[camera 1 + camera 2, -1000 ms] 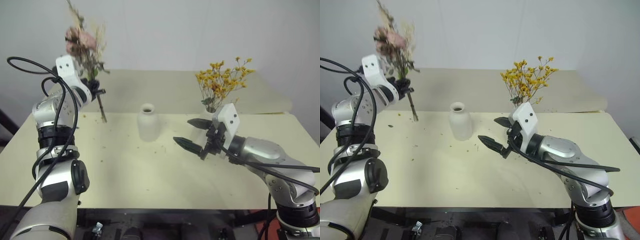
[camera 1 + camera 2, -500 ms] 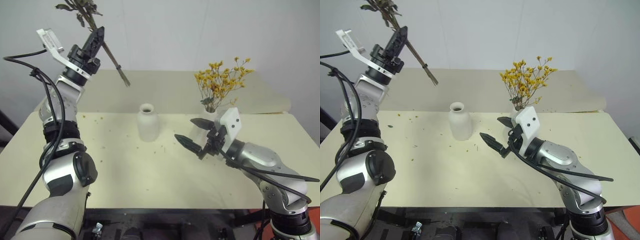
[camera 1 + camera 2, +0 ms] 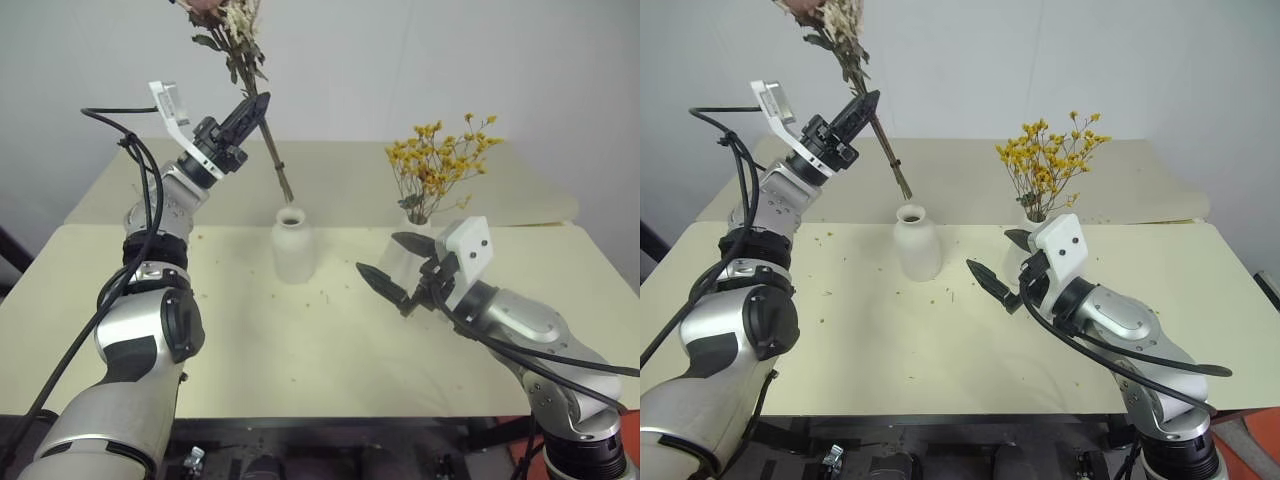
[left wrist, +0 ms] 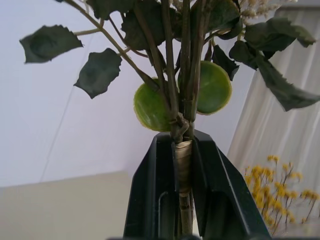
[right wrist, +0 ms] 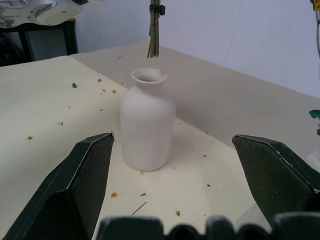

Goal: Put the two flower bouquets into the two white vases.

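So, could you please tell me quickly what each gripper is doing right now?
Left gripper: shut on the pink and cream bouquet, stems above the bottle-shaped vase.
Right gripper: open, empty.

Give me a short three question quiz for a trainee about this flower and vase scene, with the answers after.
1. True or false: the yellow bouquet already stands in a vase.
2. What does the left gripper hold? A) pink bouquet B) bottle vase C) nothing
3. Fill in: the right gripper is ____.

Key: 1 true. 2 A, its stem ends hanging just above the bottle vase's mouth. 3 open, holding nothing.
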